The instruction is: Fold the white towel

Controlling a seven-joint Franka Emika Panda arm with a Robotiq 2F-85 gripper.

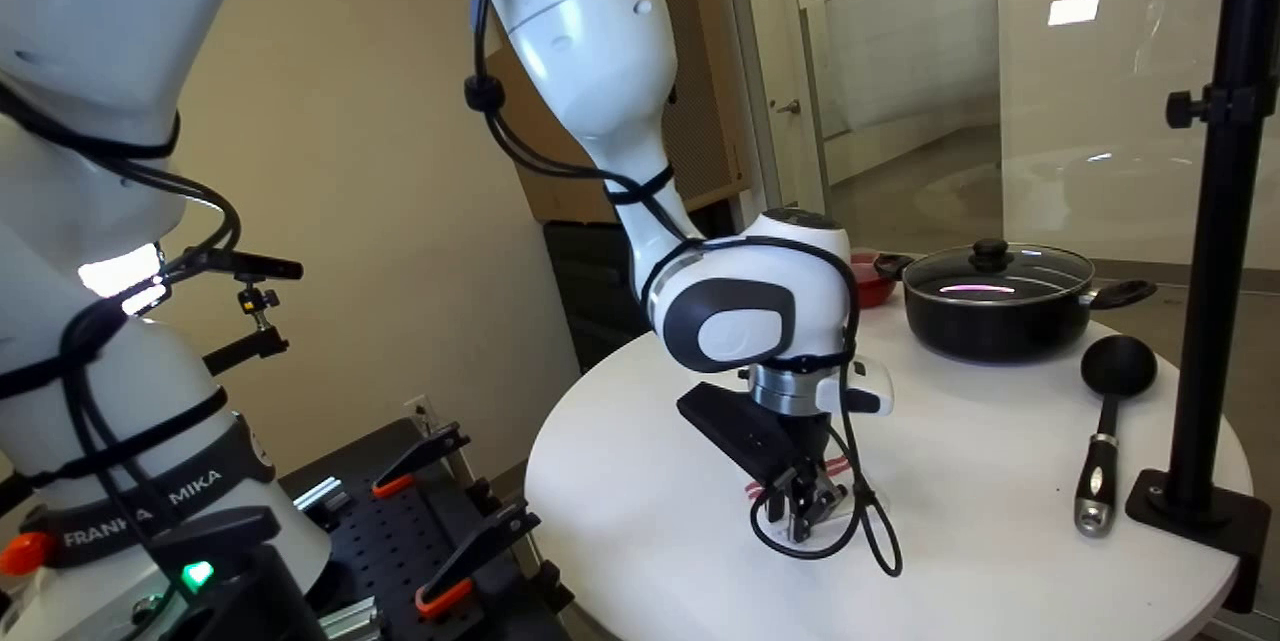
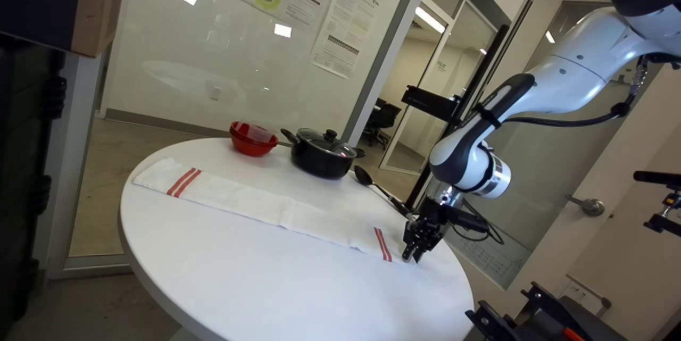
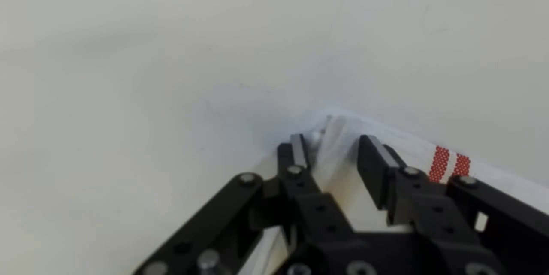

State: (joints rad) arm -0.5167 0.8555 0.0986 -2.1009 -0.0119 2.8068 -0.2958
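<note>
The white towel [image 2: 276,210] lies as a long narrow strip across the round table, with a pair of red stripes near each end. In an exterior view the arm hides most of it, and a bit of red stripe [image 1: 838,466] shows behind the gripper [image 1: 800,521]. In an exterior view my gripper [image 2: 413,258] points down at the towel's near-robot end, just past the stripes. In the wrist view the gripper [image 3: 332,146] has its fingers apart, with the towel's end [image 3: 339,137] between and under them. The right finger lies over the towel on the striped side [image 3: 448,163].
A black pot with a glass lid [image 1: 1000,306] and red bowls [image 2: 252,141] stand at the table's far side. A black ladle [image 1: 1108,421] lies beside a black post [image 1: 1205,271] clamped to the table edge. The gripper's cable loop [image 1: 880,531] hangs near the tabletop.
</note>
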